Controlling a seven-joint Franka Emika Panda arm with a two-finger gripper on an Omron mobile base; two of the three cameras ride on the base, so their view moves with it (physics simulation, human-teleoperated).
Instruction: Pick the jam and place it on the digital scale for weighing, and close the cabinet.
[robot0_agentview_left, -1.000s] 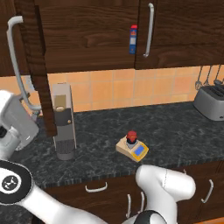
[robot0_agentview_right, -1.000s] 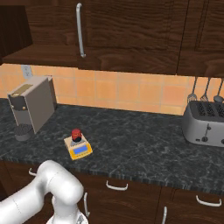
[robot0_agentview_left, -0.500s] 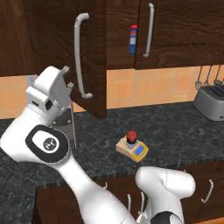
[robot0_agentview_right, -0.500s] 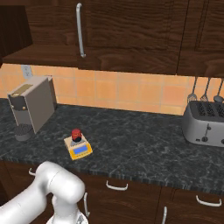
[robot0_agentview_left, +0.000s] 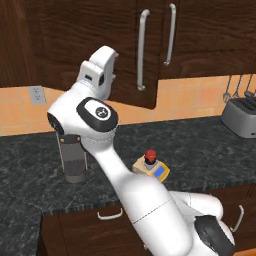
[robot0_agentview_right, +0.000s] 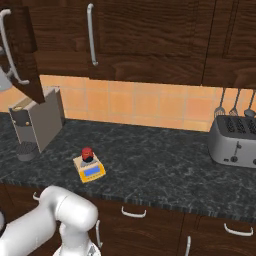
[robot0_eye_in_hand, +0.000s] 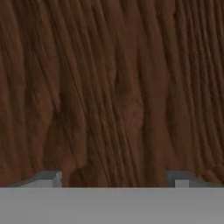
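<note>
Arm: is being held raised high, hand pressed up against the outer face of the cabinet (robot0_agentview_left: 100, 30) door, which is standing partly ajar.
Gripper (robot0_eye_in_hand: 114, 178): fingers (robot0_eye_in_hand: 47, 178) are being kept spread wide, nothing gripped, wood grain just ahead.
Jam (robot0_agentview_left: 150, 156): is sitting on the digital scale (robot0_agentview_left: 156, 170), well below the cabinet.
Coffee machine (robot0_agentview_right: 36, 122): is standing left of the scale.

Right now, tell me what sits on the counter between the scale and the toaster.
Nothing: in the right base view the dark counter is bare between the scale, with the jam on it, and the toaster.
</note>
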